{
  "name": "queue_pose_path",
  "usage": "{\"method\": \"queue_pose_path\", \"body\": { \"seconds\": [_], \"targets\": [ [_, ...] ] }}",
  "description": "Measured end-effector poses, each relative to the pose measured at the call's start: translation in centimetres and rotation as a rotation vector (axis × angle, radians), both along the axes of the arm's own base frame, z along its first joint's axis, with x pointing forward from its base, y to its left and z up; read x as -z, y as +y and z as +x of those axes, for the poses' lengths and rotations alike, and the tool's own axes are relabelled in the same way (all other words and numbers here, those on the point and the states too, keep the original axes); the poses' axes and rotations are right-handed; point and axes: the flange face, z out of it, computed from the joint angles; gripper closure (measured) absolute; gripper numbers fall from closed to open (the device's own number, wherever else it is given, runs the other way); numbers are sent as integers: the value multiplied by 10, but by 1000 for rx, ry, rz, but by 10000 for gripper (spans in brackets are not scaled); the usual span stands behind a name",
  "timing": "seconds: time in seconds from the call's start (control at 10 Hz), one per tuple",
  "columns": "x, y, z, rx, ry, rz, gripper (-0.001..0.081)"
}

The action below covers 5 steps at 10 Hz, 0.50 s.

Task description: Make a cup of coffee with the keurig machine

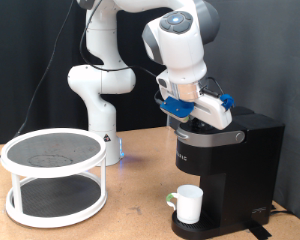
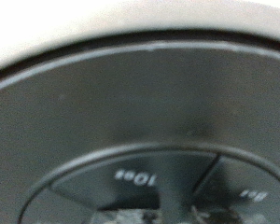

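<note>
The pincer [image 1: 186,117] is pressed down against the front of the lid of the keurig machine [image 1: 230,160], over its top panel. Its fingers, between the blue wrist mount and the black housing, are closed, and nothing shows between them. The wrist view is filled by the machine's dark rounded top [image 2: 131,103], so close that it blurs, with a ring of size buttons; one reads "10oz" [image 2: 133,177].

Directly below the pincer, under the brew head, the cup [image 1: 187,204] stands upright on the round drip tray at the machine's base, handle turned toward the exterior view's left. It looks like glazed ceramic: rigid, fairly light, smooth enough to slip, and liable to chip if knocked. The rim, pinched across the wall, or the handle would be the likely places to grip it.

The machine looks like hard plastic, heavy enough to stay put under a button press. Its hinged lid is the part to work, best by its front edge.

Well away from the pincer, toward the exterior view's left, a white two-tier round rack [image 1: 54,176] sits on the wooden tabletop [image 1: 140,215]. Behind it rises the arm's white base [image 1: 98,100].
</note>
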Motion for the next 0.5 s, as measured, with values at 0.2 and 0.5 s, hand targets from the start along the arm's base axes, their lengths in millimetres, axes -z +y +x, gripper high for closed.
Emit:
{"method": "queue_pose_path", "body": {
  "seconds": [0.2, 0.5],
  "targets": [
    [-3, 0, -10, -45, -62, 71, 806],
    [-29, -12, -28, -60, -133, 118, 806]
  ]
}}
